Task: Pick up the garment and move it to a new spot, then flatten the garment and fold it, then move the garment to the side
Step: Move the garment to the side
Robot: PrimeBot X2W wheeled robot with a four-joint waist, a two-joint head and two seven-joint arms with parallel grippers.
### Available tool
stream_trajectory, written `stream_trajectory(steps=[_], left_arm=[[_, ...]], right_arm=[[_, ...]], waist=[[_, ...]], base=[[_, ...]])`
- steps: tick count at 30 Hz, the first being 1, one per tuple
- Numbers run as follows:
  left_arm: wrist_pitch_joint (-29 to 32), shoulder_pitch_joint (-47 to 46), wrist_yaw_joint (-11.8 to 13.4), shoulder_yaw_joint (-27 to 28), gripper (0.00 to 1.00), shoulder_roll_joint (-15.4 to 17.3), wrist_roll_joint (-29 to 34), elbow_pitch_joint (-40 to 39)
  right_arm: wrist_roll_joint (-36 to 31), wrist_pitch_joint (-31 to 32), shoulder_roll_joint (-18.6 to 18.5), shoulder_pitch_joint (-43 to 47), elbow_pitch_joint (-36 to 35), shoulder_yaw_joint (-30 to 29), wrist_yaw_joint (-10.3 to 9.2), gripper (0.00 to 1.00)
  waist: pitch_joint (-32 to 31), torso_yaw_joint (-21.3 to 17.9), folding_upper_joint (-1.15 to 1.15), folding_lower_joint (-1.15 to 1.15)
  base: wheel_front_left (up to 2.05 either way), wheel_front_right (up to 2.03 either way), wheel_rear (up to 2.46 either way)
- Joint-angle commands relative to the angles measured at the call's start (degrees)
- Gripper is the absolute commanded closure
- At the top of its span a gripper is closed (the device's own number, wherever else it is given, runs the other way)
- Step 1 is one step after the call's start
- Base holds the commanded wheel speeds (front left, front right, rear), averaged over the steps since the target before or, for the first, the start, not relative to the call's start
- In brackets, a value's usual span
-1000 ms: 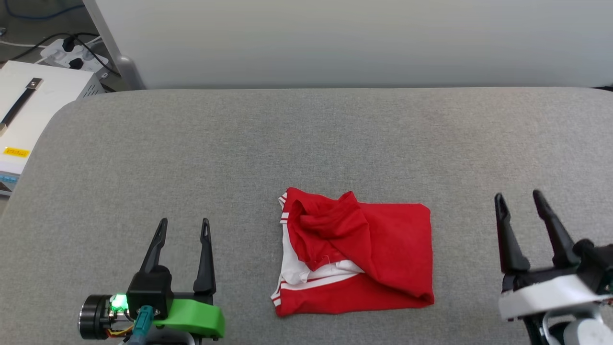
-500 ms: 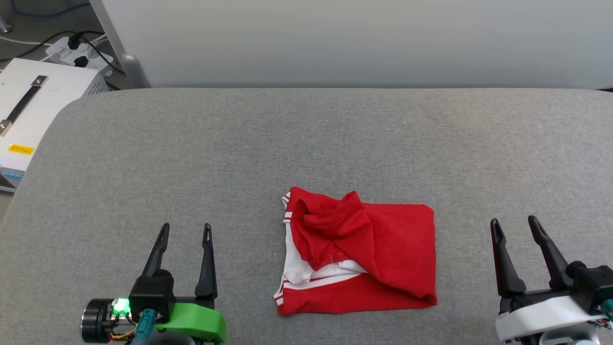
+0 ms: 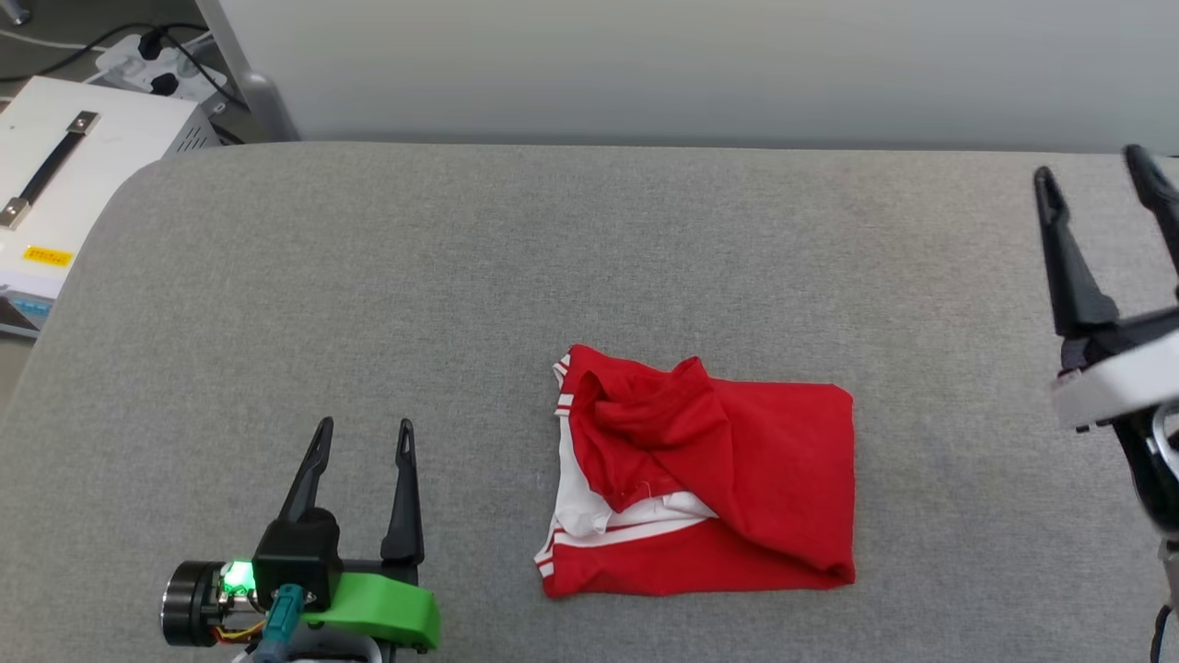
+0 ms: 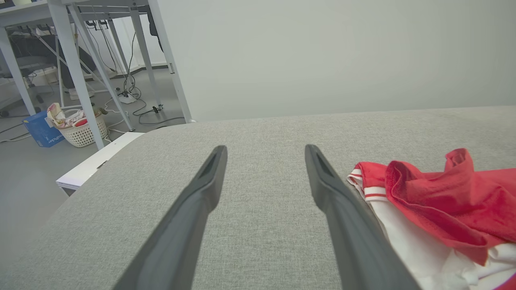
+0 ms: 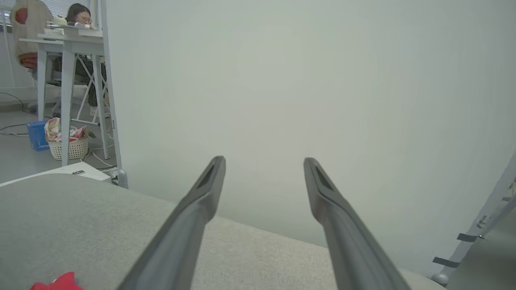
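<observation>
The garment point(image 3: 705, 474) is lying on the grey fabric bench point(image 3: 589, 239) as a rough folded rectangle. Its red body is facing up, and a white sleeve with red-and-white striped trim is peeking out along its left edge. A loose red flap is bunching across the garment's far-left corner (rumpled rather than smoothed). Nothing is touching the garment. The left gripper point(image 3: 364, 425) is sitting well to the garment's left, level with its near half, with its fingers spread apart and holding nothing. In the left wrist view the left gripper point(image 4: 265, 148) is pointing along the bench, the garment point(image 4: 435, 201) lying just beside its right finger. The right gripper point(image 3: 1089, 164) is hanging well to the garment's right and past its far edge. Its fingers are likewise parted and empty. In the right wrist view those fingers point(image 5: 209, 177) are aiming at a pale wall panel point(image 5: 282, 80), and a scrap of red cloth point(image 5: 56, 282) is showing at the lower left corner. Far to the garment's left, beyond the bench's rounded corner, a white box point(image 3: 55, 184) with a black handle is standing on the floor.
</observation>
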Motion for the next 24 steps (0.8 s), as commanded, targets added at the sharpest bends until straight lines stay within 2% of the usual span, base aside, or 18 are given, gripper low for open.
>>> stream_trajectory(steps=[1,7,10,13,18,24], left_arm=[[-0.3,-1.2,-0.3,0.0,0.0,-0.1,-0.2,0.1],[-0.3,-2.3,-0.4,0.0,0.0,-0.4,-0.2,0.2],[-0.3,-2.8,-0.4,-0.3,0.0,-0.5,-0.2,0.3],[-0.3,-3.4,-0.5,-0.5,0.0,-0.7,-0.3,0.4],[-0.3,-4.4,-0.7,-0.8,0.0,-0.9,-0.3,0.6],[-0.3,-5.5,-0.8,-1.3,0.0,-1.1,-0.1,0.7]], right_arm=[[2.8,4.4,-1.2,-1.5,1.0,1.6,-0.04,0.0],[14.7,23.5,-5.9,-4.0,3.9,6.1,-0.04,0.0],[20.4,31.4,-6.5,-2.8,5.6,7.6,-0.04,0.0],[25.1,36.8,-6.1,-1.0,7.1,8.6,-0.04,0.0],[30.3,42.8,-5.2,1.3,9.8,11.1,-0.04,0.0],[32.7,43.2,-3.3,2.0,13.7,13.4,-0.04,0.0]], waist=[[0.7,0.4,0.0,0.0],[2.1,1.1,0.0,0.0],[2.8,1.6,0.0,0.0],[3.6,2.3,0.0,0.0],[5.2,3.3,0.0,0.0],[7.1,4.7,0.0,0.0]], base=[[0.0,0.0,0.0],[0.0,0.0,0.0],[0.0,0.0,0.0],[0.0,0.0,0.0],[0.0,0.0,0.0],[0.0,0.0,0.0]])
